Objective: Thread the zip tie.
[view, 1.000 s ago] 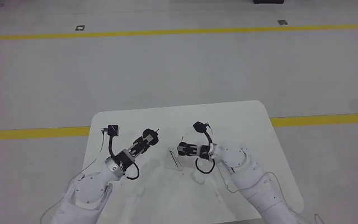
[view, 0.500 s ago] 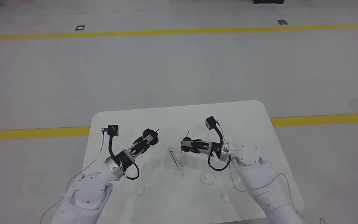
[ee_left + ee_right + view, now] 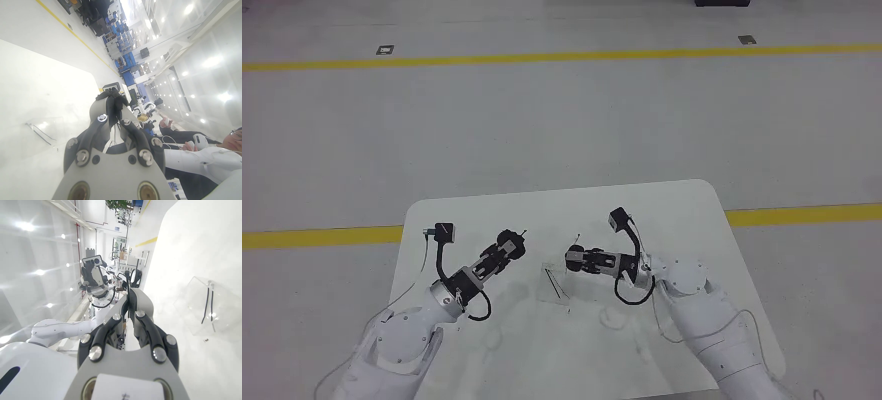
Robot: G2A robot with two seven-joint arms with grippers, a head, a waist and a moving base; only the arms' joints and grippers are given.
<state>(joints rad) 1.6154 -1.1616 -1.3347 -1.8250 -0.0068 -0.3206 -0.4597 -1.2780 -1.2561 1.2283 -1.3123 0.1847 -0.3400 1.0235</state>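
Note:
My right gripper (image 3: 572,260) hangs just right of a clear plastic holder (image 3: 555,285) on the white table (image 3: 672,210). It is shut on a thin black zip tie (image 3: 128,285) that sticks up past its fingertips. My left gripper (image 3: 510,240) is to the left of the holder, above the table. It is shut on a thin black piece (image 3: 113,106) that looks like another zip tie, with a short tip poking out. Two more black zip ties (image 3: 207,302) lie on the holder (image 3: 206,306).
The holder (image 3: 43,130) lies between the two grippers, near the table's middle. The table's rounded far edge (image 3: 562,190) runs behind both grippers. Bare tabletop lies on the far right side (image 3: 692,230).
My right gripper has drawn back to the right, away from the holder, and its wrist has turned. It has held still for the last half second. The left arm has not moved.

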